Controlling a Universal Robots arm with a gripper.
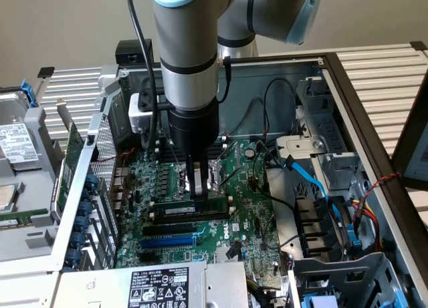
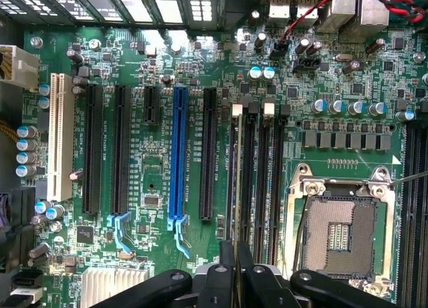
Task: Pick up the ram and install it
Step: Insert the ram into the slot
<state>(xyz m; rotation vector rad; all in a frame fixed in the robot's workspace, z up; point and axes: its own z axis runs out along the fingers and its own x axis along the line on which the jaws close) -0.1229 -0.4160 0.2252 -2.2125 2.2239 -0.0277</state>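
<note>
The ram (image 1: 175, 207) is a long thin green stick with a white label, standing on edge along a black memory slot of the motherboard (image 1: 247, 208). My gripper (image 1: 196, 197) reaches straight down and is shut on the stick's upper edge near its middle. In the wrist view the ram (image 2: 236, 174) appears edge-on as a thin line over the outermost black memory slot, and the gripper (image 2: 235, 262) has its dark fingers pinched on it. I cannot tell how deep it sits in the slot.
More black memory slots (image 2: 275, 168) and the open CPU socket (image 2: 341, 234) lie beside the ram. The long blue slot (image 1: 170, 242) and black slots sit nearer the power supply (image 1: 160, 284). An upright green card (image 1: 72, 161) stands at the exterior view's left; blue cables (image 1: 314, 181) run at its right.
</note>
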